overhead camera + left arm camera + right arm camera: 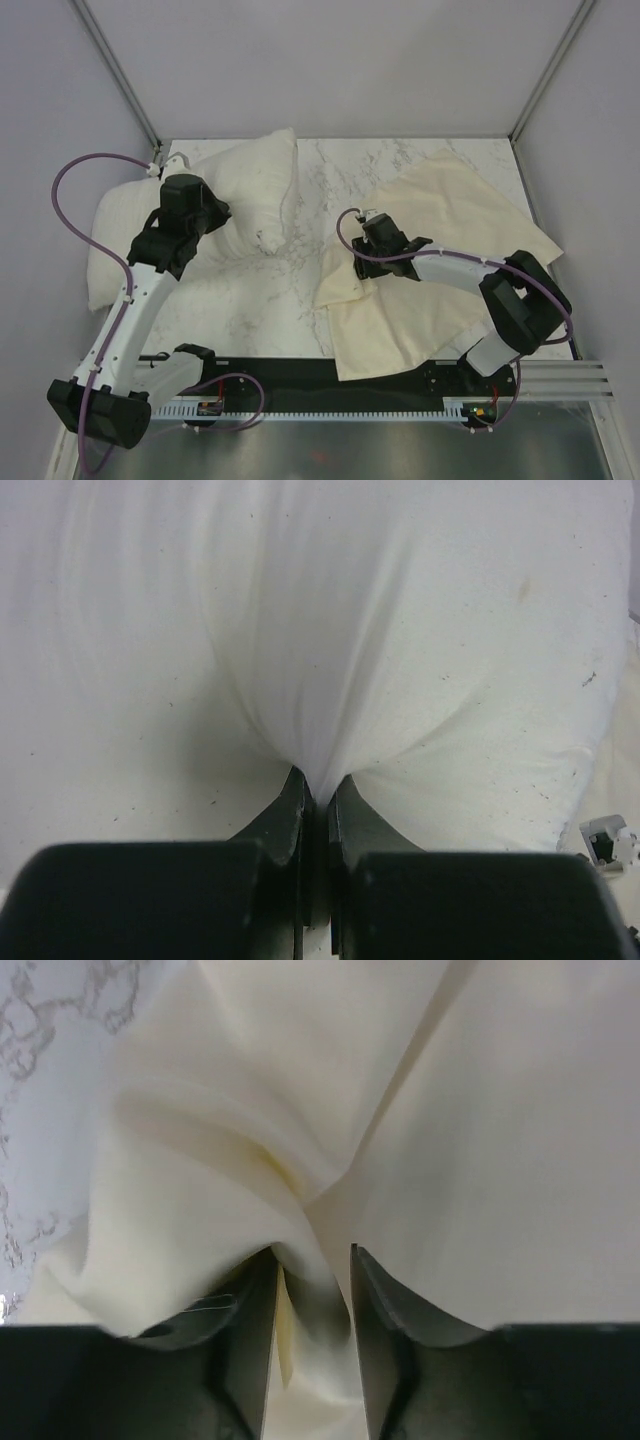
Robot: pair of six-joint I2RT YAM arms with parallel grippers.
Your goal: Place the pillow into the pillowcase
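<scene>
The plump off-white pillow (250, 185) lies at the back left of the marble table and fills the left wrist view (420, 630). My left gripper (216, 212) (318, 785) is shut on a pinch of its cover, which puckers up into the jaws. The thin cream pillowcase (450, 215) lies wrinkled on the right and also shows in the right wrist view (490, 1150). My right gripper (358, 255) (312, 1252) sits at the pillowcase's left edge. Its jaws stand a little apart, with a loose fold of the cloth between them and draped over the left finger.
Bare marble table (300, 290) shows between the pillow and the pillowcase. Grey walls and metal corner posts (120, 70) close the back and sides. A black strip and cable rail (330, 400) run along the near edge by the arm bases.
</scene>
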